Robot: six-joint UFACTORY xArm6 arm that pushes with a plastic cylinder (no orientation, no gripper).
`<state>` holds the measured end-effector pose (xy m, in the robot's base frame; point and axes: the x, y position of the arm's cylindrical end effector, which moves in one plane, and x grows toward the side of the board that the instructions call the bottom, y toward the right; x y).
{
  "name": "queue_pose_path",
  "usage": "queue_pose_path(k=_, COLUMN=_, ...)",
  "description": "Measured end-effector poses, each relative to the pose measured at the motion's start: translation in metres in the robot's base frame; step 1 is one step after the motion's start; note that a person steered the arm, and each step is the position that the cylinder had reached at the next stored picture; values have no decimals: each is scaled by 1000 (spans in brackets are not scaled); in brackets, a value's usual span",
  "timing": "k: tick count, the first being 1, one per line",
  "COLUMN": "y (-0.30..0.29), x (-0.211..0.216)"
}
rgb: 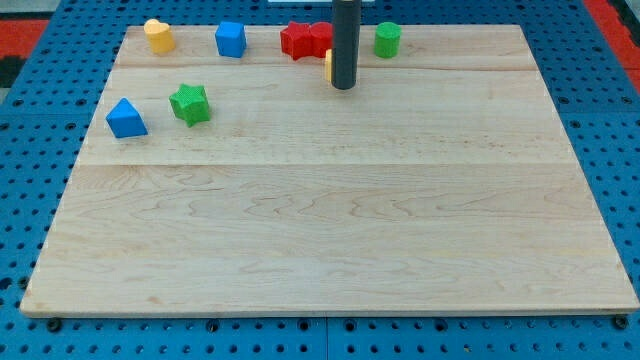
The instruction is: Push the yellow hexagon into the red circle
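The yellow hexagon shows only as a thin sliver at the left side of my rod, near the view's top. Most of it is hidden behind the rod. My tip sits just below and to the right of that sliver. The red circle stands right above the hexagon, partly hidden by the rod, and the two look close or touching. A second red block with a jagged outline sits against the circle's left side.
A green cylinder stands right of the rod at the top. A blue cube-like block and a yellow heart-like block are at the top left. A green star and a blue triangular block sit at the left.
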<state>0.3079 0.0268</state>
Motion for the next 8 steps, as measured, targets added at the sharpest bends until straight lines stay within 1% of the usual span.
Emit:
queue_pose_path(k=1, y=4, x=-1)
queue_pose_path(k=3, y=15, x=-29)
queue_pose_path(k=5, y=-22, x=-21)
queue_pose_path(k=6, y=-18, x=-18)
queue_pose_path(k=8, y=-13, x=-54)
